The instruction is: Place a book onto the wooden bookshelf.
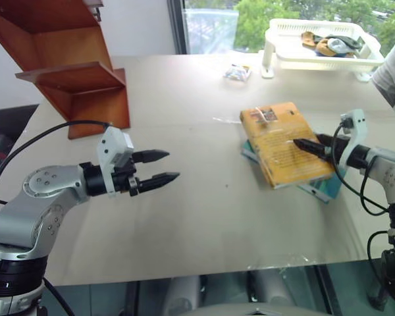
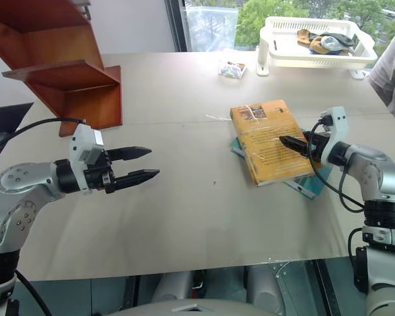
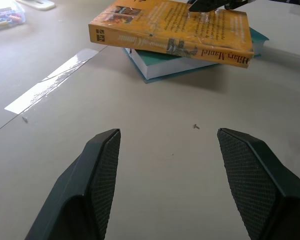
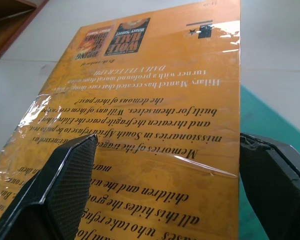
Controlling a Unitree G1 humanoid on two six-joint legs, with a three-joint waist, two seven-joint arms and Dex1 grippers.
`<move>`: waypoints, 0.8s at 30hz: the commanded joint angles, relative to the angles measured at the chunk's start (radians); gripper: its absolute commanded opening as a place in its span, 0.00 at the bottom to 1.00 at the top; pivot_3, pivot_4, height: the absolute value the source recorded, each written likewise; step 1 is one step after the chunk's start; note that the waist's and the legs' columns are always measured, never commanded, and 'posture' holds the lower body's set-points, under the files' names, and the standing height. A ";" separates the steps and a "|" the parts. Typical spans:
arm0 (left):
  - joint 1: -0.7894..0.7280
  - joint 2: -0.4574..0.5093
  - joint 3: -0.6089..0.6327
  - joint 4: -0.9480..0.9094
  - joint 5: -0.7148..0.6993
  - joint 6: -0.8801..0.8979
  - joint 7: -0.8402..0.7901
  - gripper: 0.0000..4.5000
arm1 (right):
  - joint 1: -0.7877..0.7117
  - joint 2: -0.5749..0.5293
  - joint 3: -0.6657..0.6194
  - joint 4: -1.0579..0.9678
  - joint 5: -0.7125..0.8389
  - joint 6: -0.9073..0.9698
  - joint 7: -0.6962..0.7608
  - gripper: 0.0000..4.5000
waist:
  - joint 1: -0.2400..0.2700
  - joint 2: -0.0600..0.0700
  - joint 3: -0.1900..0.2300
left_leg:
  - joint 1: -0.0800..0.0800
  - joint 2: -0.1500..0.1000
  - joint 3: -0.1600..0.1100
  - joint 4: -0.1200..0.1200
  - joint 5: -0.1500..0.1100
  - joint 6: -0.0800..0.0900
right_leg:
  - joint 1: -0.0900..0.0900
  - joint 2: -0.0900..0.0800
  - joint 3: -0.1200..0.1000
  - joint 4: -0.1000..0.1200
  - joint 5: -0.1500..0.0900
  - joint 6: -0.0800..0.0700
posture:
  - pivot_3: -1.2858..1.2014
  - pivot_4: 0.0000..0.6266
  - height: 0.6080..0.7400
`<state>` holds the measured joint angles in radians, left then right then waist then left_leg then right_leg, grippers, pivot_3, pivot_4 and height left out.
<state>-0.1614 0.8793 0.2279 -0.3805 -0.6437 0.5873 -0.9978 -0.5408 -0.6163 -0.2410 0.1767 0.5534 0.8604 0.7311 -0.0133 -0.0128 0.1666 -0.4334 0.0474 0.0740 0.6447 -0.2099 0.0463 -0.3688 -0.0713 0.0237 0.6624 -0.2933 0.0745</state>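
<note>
Reaching over the orange book (image 1: 284,144) with our right end effector (image 1: 303,146), fingers spread wide.
The book lies flat on a thinner teal book (image 1: 321,187), toward the right side of the pale surface (image 1: 197,217), its back cover up with a small picture strip at the far end. Our right end effector hovers low over the near part of that cover, one finger above the text and the other out past the book's edge, gripping nothing. Our left end effector (image 1: 158,167) hangs open and empty above the surface, well apart from the books and pointing toward them. Farther back on the left stands the wooden bookshelf (image 1: 72,72), and a white basket (image 1: 316,46) sits at the far right corner.
</note>
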 commanded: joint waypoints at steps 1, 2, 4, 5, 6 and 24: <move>-0.018 0.015 0.010 -0.011 0.005 -0.014 -0.006 0.72 | 0.027 0.027 -0.041 -0.100 0.057 0.075 -0.059 1.00 | 0.000 0.000 0.000 | 0.000 0.000 0.000 0.000 0.000 0.000 | 0.000 0.000 0.000 0.000 0.000 0.000 | 0.52 0.24 1.00; -0.024 0.016 0.005 -0.005 0.007 -0.016 -0.010 0.72 | 0.038 0.037 -0.038 -0.129 0.063 0.089 -0.072 1.00 | 0.000 0.000 0.000 | 0.000 0.000 0.000 0.000 0.000 0.000 | 0.000 0.000 0.000 0.000 0.000 0.000 | 0.52 0.24 1.00; -0.035 0.017 -0.004 0.003 0.010 -0.017 -0.017 0.72 | 0.055 0.055 -0.036 -0.169 0.072 0.108 -0.098 1.00 | 0.000 0.000 0.000 | 0.000 0.000 0.000 -0.001 0.000 0.000 | -0.001 0.000 0.000 0.000 0.000 0.000 | 0.52 0.24 1.00; -0.042 0.017 -0.009 0.008 0.014 -0.018 -0.021 0.72 | 0.062 0.065 -0.036 -0.186 0.076 0.117 -0.113 1.00 | 0.000 0.000 0.000 | 0.000 0.000 0.000 -0.001 0.000 0.000 | -0.001 0.000 0.000 0.000 0.000 0.000 | 0.52 0.24 1.00; -0.050 0.017 -0.014 0.014 0.017 -0.018 -0.027 0.72 | 0.071 0.074 -0.034 -0.207 0.078 0.125 -0.129 1.00 | 0.000 0.000 0.000 | 0.000 0.000 0.000 -0.001 0.000 0.000 | -0.001 0.000 0.000 0.000 0.000 0.000 | 0.52 0.24 1.00; -0.102 -0.004 -0.048 0.081 0.044 -0.024 -0.054 0.72 | 0.066 0.101 -0.074 -0.255 0.120 0.120 -0.220 1.00 | 0.000 0.000 0.000 | -0.001 -0.001 0.001 -0.001 0.000 0.000 | -0.002 0.000 0.001 0.000 0.000 0.000 | 0.52 0.24 1.00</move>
<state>-0.2550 0.8733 0.1789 -0.2899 -0.5991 0.5791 -1.0496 -0.4547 -0.5026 -0.2837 -0.0620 0.6585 0.9919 0.5139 -0.0135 -0.0128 0.1668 -0.4354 0.0464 0.0752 0.6435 -0.2099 0.0463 -0.3719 -0.0709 0.0248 0.6625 -0.2934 0.0746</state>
